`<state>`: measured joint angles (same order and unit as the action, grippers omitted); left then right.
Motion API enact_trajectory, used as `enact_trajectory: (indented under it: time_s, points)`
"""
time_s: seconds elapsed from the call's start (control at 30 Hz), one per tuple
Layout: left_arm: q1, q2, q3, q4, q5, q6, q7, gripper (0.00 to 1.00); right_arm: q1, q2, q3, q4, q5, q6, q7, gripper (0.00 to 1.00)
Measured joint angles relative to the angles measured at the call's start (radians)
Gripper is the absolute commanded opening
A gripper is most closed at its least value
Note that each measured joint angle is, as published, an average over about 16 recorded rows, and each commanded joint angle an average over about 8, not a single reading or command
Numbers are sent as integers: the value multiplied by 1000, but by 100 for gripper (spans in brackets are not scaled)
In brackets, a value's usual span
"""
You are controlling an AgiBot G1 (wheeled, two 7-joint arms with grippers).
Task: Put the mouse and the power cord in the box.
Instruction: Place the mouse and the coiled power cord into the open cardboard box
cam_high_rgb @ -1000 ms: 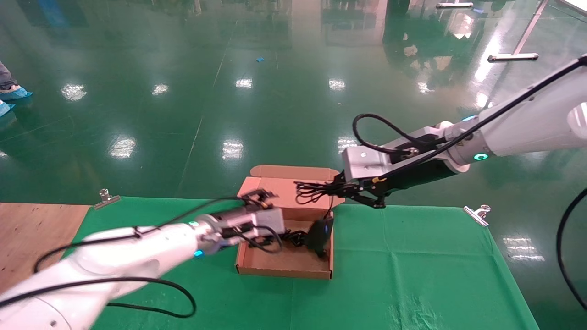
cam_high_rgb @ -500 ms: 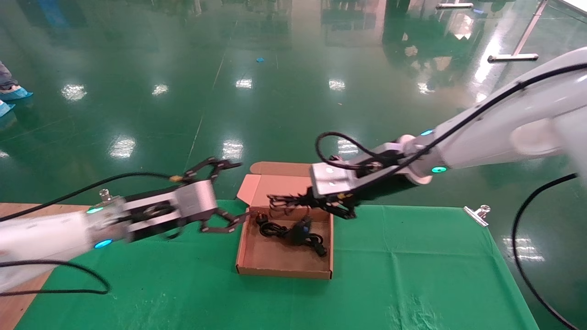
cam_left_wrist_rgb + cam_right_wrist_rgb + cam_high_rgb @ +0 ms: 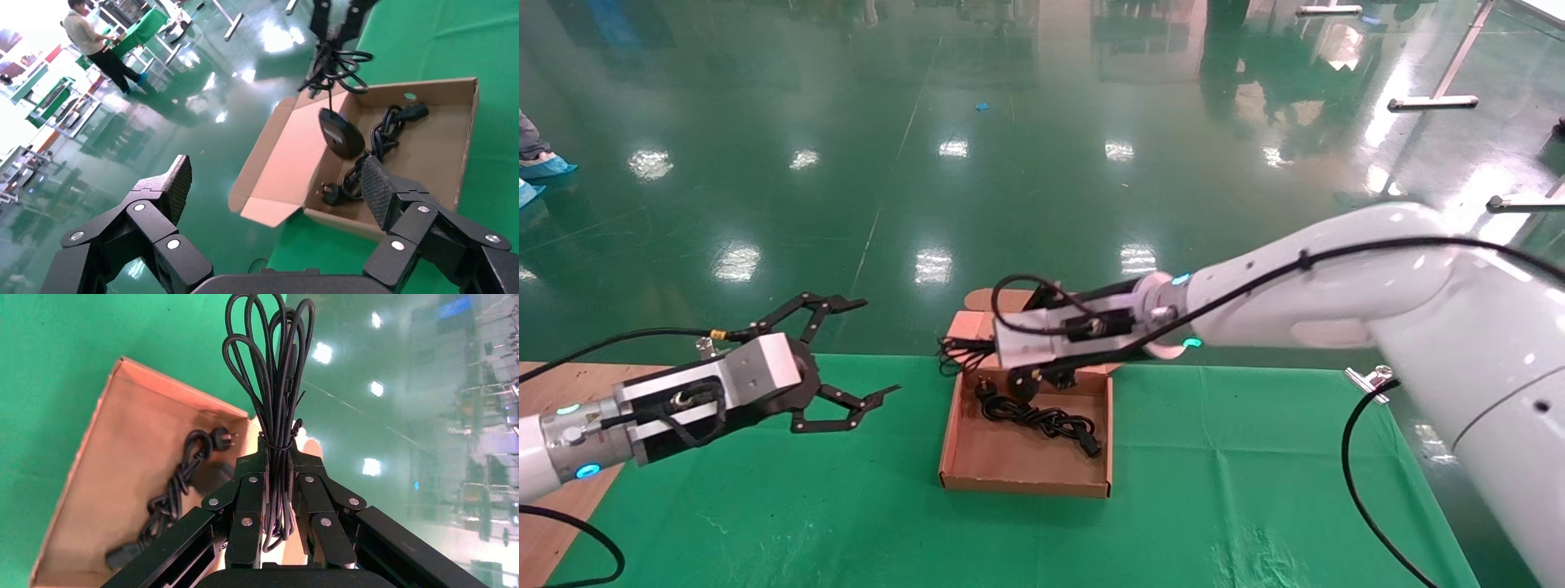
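The small black oval mouse (image 3: 340, 133) hangs by its thin black cable (image 3: 274, 392) just over the far part of the shallow tan cardboard box (image 3: 1026, 469), straight below the right gripper (image 3: 964, 353), whose fingers (image 3: 251, 496) are clamped narrow on the cable's bundled loops. The box's open floor lies directly under the dangling mouse, so the coming move looks like a short lowering and release; the loops point out past the fingertips toward the box's far left corner. The thick black coiled power cord (image 3: 1042, 419) already lies inside the box, running from its round plug (image 3: 986, 386) near the far left corner toward the right wall. The box sits mid-desk on the green cloth (image 3: 1254, 490). The left gripper (image 3: 842, 359) hovers over the desk's left part, well apart from the box, fingers (image 3: 174, 187) spread wide and empty.
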<state>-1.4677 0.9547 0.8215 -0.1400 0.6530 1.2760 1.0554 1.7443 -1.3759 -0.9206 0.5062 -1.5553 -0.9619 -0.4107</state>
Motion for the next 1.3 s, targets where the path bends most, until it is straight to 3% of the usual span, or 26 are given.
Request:
enact_trajectory:
  time_s: [0.57, 0.6, 0.8, 0.87, 1.3]
  points:
    - [20, 31, -10, 107, -17, 35, 26, 100, -67, 6, -256, -3, 109, 148, 84, 1]
    - [21, 34, -10, 110, -16, 32, 27, 100, -71, 6, -265, -7, 113, 154, 83, 8]
    - [26, 54, -5, 133, -9, -9, 38, 100, -89, 7, -312, -18, 135, 181, 66, 81]
    - [28, 61, -4, 141, -8, -28, 42, 100, -94, 7, -325, -18, 143, 187, 60, 99]
    - [36, 86, -5, 168, -8, -113, 60, 100, -104, 7, -364, -16, 168, 211, 45, 100]
